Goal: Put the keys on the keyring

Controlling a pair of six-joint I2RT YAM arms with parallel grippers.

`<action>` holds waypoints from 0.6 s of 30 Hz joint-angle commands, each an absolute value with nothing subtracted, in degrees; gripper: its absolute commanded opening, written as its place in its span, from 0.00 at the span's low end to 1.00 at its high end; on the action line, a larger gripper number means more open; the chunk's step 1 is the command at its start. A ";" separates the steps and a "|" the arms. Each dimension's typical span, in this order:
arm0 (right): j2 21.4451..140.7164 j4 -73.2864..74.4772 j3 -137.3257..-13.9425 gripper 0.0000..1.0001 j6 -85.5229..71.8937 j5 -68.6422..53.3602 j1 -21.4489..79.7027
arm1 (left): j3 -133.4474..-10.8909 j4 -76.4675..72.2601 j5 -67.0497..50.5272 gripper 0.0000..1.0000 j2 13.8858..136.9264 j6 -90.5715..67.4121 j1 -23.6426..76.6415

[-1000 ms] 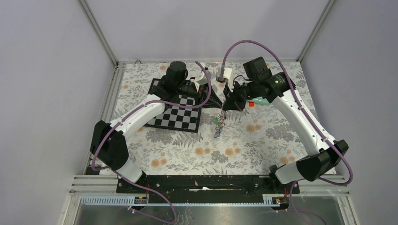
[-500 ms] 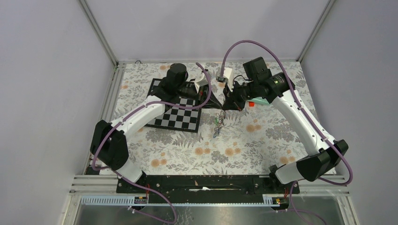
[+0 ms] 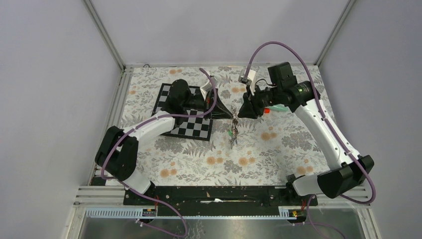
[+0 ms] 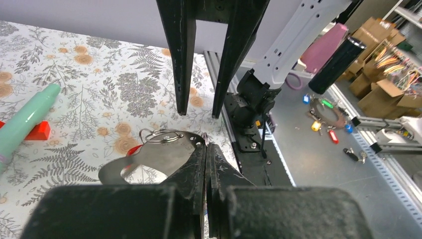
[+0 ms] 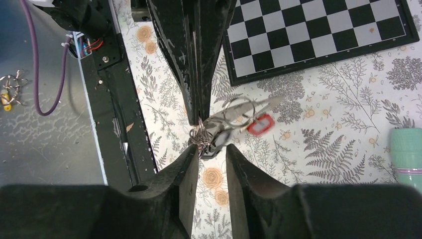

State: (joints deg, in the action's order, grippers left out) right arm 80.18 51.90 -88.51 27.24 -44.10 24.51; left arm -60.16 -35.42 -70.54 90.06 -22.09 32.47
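Most of the keyring point(image 5: 200, 137) is hard to make out. A tangle of thin grey wire shows, with a flat silver key beside it, right at the tips of the left gripper point(image 4: 205, 147), whose fingers are pressed flat together on it. The keys point(image 3: 232, 132) cannot be counted. From above they are a small blurred bunch dangling just below both grippers' tips, with green and blue specks.

The right gripper point(image 5: 209, 149) faces the left one tip to tip. Its jaws are parted with a clear gap and nothing between them, and the wire tangle sits just ahead of that gap. Behind the right gripper, its arm covers much of a teal tube point(image 4: 25, 117) lying across a red block. A chessboard point(image 3: 188, 124) lies behind the left gripper, partly under that arm, on the floral table point(image 3: 259, 159).

One key is plain from the right wrist. It has a silver blade, a red tag point(image 5: 259, 124) and a small oval split ring point(image 5: 238, 110), and it sticks out sideways just beside the pinched tips.
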 commanded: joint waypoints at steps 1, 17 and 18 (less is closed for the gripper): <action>77.65 48.30 -86.31 0.35 25.27 -49.82 23.74 | -59.61 -55.46 -72.06 0.00 86.94 -35.06 32.08; 74.00 44.06 -81.90 0.29 27.85 -57.02 22.46 | -58.40 -56.99 -72.06 0.00 86.29 -36.65 32.08; 73.82 44.04 -81.63 0.26 27.96 -57.15 22.43 | -58.48 -57.03 -72.03 0.00 86.23 -36.72 32.06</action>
